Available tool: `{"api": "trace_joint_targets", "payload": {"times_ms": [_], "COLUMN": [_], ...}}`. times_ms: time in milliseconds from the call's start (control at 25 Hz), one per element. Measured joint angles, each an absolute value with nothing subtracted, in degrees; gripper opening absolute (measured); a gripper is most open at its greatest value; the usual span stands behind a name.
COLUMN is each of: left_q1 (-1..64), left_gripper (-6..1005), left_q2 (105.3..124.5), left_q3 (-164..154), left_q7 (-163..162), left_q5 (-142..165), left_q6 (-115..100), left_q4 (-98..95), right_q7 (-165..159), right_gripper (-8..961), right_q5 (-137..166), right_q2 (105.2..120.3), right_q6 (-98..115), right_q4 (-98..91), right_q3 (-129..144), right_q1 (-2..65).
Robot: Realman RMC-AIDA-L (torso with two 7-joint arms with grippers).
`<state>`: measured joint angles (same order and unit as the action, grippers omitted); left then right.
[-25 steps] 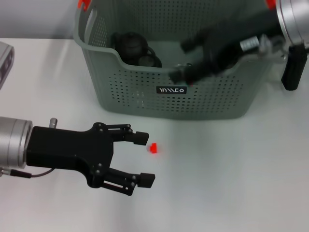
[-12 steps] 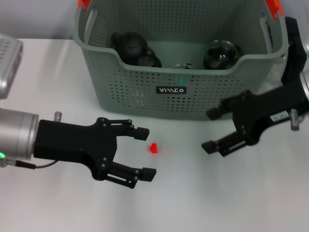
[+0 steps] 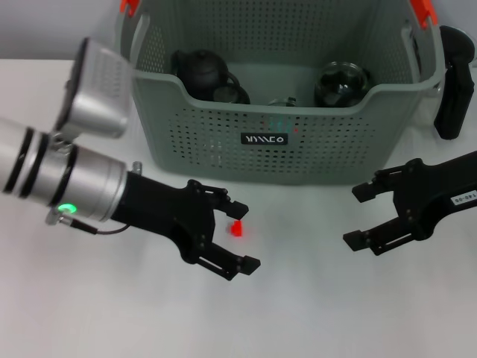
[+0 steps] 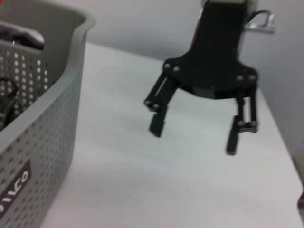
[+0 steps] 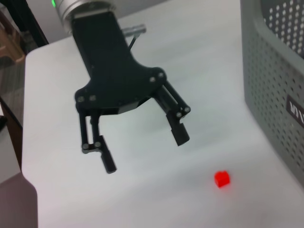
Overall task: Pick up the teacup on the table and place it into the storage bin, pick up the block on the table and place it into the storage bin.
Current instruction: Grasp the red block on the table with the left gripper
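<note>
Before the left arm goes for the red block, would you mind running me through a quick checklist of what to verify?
1. Left gripper open: ok, fingers spread wide.
2. Block free on the table: ok, nothing touches it.
3. Block between the left gripper's fingers: not ok, it lies lower than the fingertips, so the gripper needs to come down.
4. Right gripper out of the way: ok, open and empty, well off to the block's right.
5. Storage bin has room: ok, dark teaware sits at the left and right, with bare floor between.
6. Left gripper's height over the table: not ok, still too high to grasp the block.
</note>
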<state>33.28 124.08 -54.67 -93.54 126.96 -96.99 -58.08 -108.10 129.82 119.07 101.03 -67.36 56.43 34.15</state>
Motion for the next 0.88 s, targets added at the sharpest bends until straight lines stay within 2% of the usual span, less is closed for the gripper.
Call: {"api": "trace_joint_targets", "payload": {"times_ms": [360, 880], "left_q1": [37.70, 43.54], "left_gripper": [913, 912], "left_q2": [124.19, 124.37], "left_q3": [-65.53, -80.94], "left_q7": [-105.34, -119.63], "left_q5": [133.73, 145.11], "left_q6": [-92.07, -82.97], "left_q4": [-63.56, -65.42], "right_q7": [-109.53, -111.05], "right_gripper": [931, 931], "right_q5": [130.71, 131.66], "right_q2": [118.39, 118.39], "right_q6": [101.26, 100.97], "right_q4": [-67.33, -67.24], "right_q3": [56.07, 56.08], "right_q1": [34.62, 35.28]}}
